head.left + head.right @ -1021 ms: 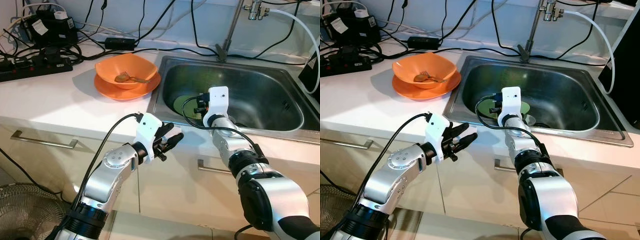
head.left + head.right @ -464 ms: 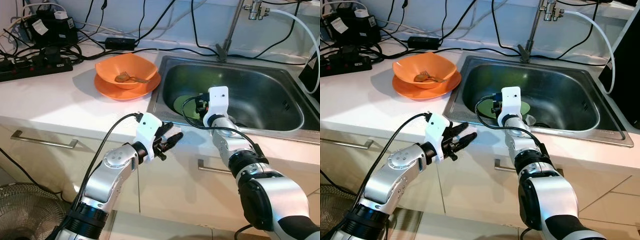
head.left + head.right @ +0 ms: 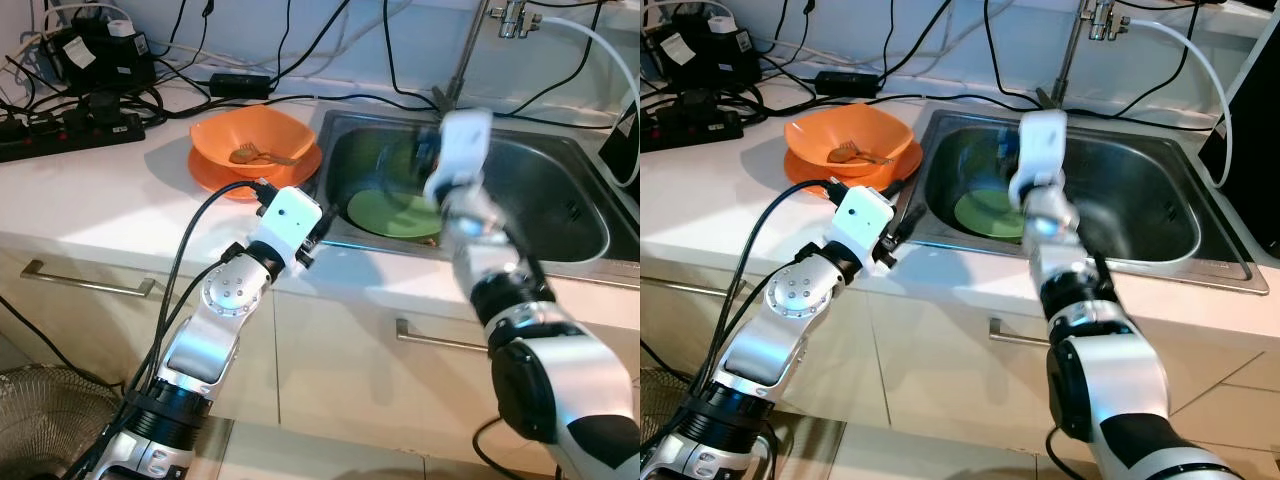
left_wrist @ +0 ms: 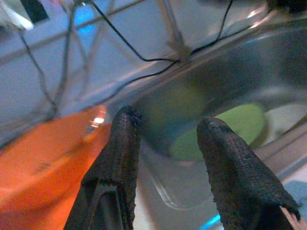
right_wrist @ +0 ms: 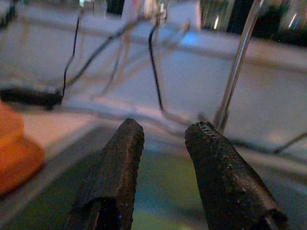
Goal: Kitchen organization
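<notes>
A green plate (image 3: 395, 212) lies flat in the steel sink (image 3: 560, 200). On the counter to its left, an orange bowl (image 3: 252, 135) sits on an orange plate (image 3: 250, 182) with a brown utensil (image 3: 260, 155) in it. My left gripper (image 4: 165, 122) is open and empty at the sink's front left corner, pointing over the rim toward the green plate (image 4: 235, 127). My right gripper (image 5: 165, 129) is also open and empty. It hangs blurred above the middle of the sink, aimed at the back wall and the faucet pipe (image 5: 237, 67).
Power strips and tangled cables (image 3: 70, 130) crowd the back left of the counter, with a black adapter (image 3: 238, 85) behind the bowl. A faucet (image 3: 460, 60) and a white hose (image 3: 610, 50) rise behind the sink. A fan (image 3: 50, 420) stands on the floor at the left.
Both arms have risen. The left gripper came up from just in front of the counter edge to the sink's corner. The right gripper lifted out of the sink, uncovering the green plate.
</notes>
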